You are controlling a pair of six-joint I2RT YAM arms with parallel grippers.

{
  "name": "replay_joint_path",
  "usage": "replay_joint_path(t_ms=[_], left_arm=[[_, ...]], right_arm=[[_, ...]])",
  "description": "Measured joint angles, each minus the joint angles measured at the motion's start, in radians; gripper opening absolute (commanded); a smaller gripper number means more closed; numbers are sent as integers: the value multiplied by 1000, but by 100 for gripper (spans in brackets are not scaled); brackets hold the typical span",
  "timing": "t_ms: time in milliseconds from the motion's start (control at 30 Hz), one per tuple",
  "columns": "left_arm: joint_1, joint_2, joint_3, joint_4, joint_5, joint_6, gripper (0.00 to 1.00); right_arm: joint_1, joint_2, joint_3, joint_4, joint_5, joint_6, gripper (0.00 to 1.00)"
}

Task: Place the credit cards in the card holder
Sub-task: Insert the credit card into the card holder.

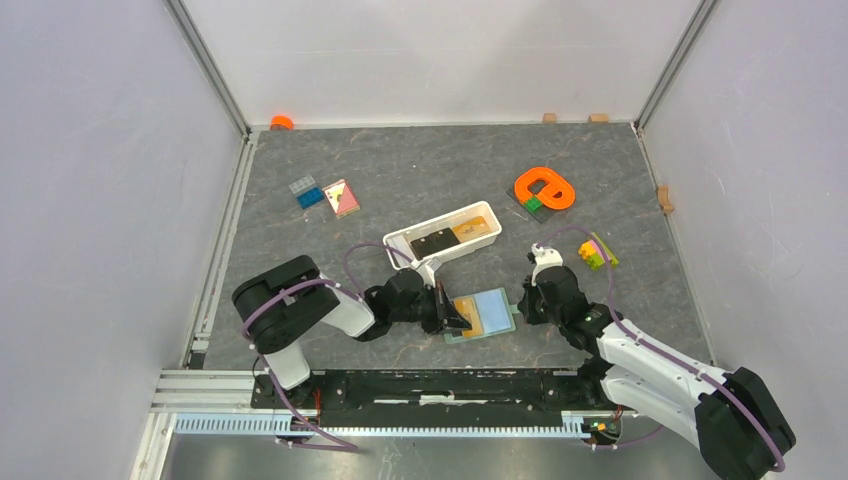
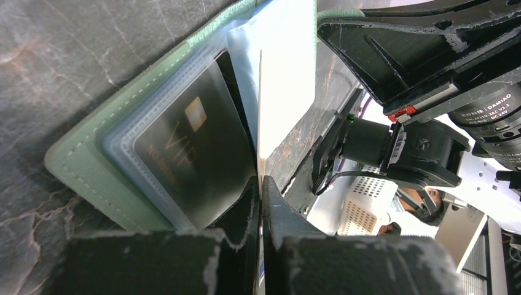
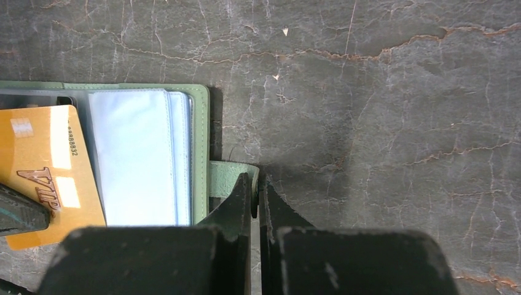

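Observation:
The sage-green card holder [image 1: 505,327] lies open on the grey mat between my two arms, its pale blue inside up. My left gripper [image 1: 458,318] is shut on an orange credit card [image 1: 467,311], held at its near edge over the holder's left half. In the left wrist view the jaws [image 2: 259,184] pinch that card almost edge-on, beside a black VIP card [image 2: 190,153] that sits in a clear sleeve. My right gripper [image 3: 256,184] is shut on the holder's green snap tab [image 3: 226,177]. The orange card [image 3: 46,166] also shows in the right wrist view.
A long white tray [image 1: 400,243] behind the holder contains a black card [image 1: 432,243] and a tan card [image 1: 470,230]. An orange ring toy [image 1: 545,187], coloured blocks [image 1: 596,252], blue blocks [image 1: 306,191] and a pink and yellow piece [image 1: 341,197] lie farther off.

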Motion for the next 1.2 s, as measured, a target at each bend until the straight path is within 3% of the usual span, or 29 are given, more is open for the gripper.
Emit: replay_joint_path(t_ms=[567,1200], left_arm=[[5,45,-14,122,-32,-29,2],[-11,16,-34,106,-90,-76,2]], right_arm=[[2,5,0,3,8,0,0],[2,16,8,1,20,4,0]])
